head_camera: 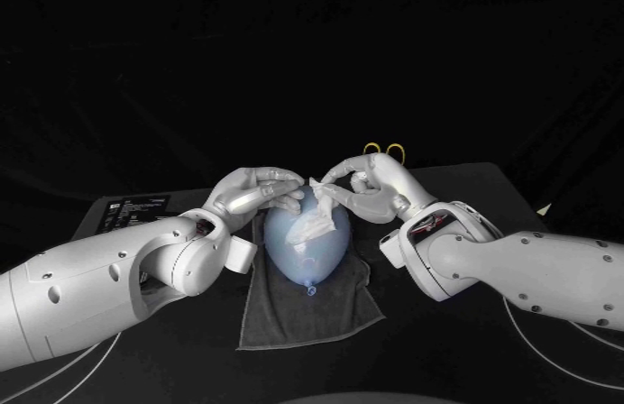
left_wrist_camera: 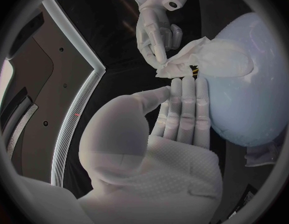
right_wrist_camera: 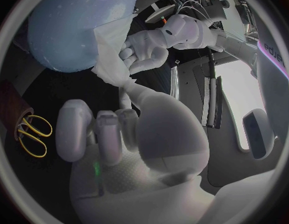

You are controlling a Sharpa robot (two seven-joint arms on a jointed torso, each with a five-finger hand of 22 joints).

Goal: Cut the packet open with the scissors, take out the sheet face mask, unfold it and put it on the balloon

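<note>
A pale blue balloon [head_camera: 306,246] lies on a grey towel [head_camera: 312,318] in the middle of the table. A crumpled white sheet mask [head_camera: 312,224] is draped over its far half. My right hand [head_camera: 362,186] pinches the mask's upper edge just above the balloon; the left wrist view shows that right hand [left_wrist_camera: 155,35] holding a corner of the mask [left_wrist_camera: 206,59]. My left hand [head_camera: 253,190] sits at the balloon's far left side. Its straight fingers [left_wrist_camera: 184,112] are held beside the balloon [left_wrist_camera: 250,94], tips touching the mask's edge, with nothing between thumb and fingers.
Yellow-handled scissors [head_camera: 381,149] lie behind my right hand, and they also appear beside a brown object in the right wrist view [right_wrist_camera: 32,134]. A dark flat box with a white label [head_camera: 130,207] lies at the left. White cables trail at the front right.
</note>
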